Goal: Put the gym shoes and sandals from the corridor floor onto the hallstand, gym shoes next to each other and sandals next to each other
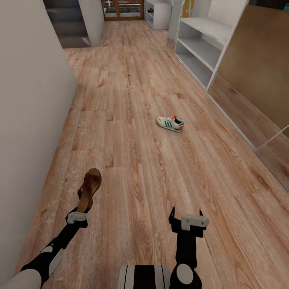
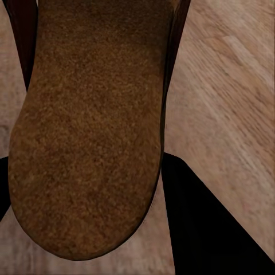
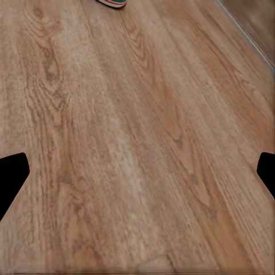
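Observation:
A brown sandal (image 1: 90, 189) with a tan sole is held above the corridor floor (image 1: 132, 160) at the lower left, and my left gripper (image 1: 81, 211) is shut on its near end. The left wrist view shows the sandal's sole (image 2: 91, 126) close up between the dark fingers (image 2: 200, 229). One gym shoe (image 1: 170, 123), cream with green stripes and an orange-red heel, lies on its sole mid-floor, well ahead of both arms; its edge (image 3: 112, 3) shows in the right wrist view. My right gripper (image 1: 186, 216) hangs open over bare planks (image 3: 137, 172). The pale hallstand (image 1: 200, 46) runs along the right wall.
A grey wall (image 1: 28, 120) runs close on the left. A glass-edged panel (image 1: 257, 80) lines the right side before the hallstand. Far down the corridor stand another white shelf unit (image 1: 158, 14) and a wooden door (image 1: 122, 9).

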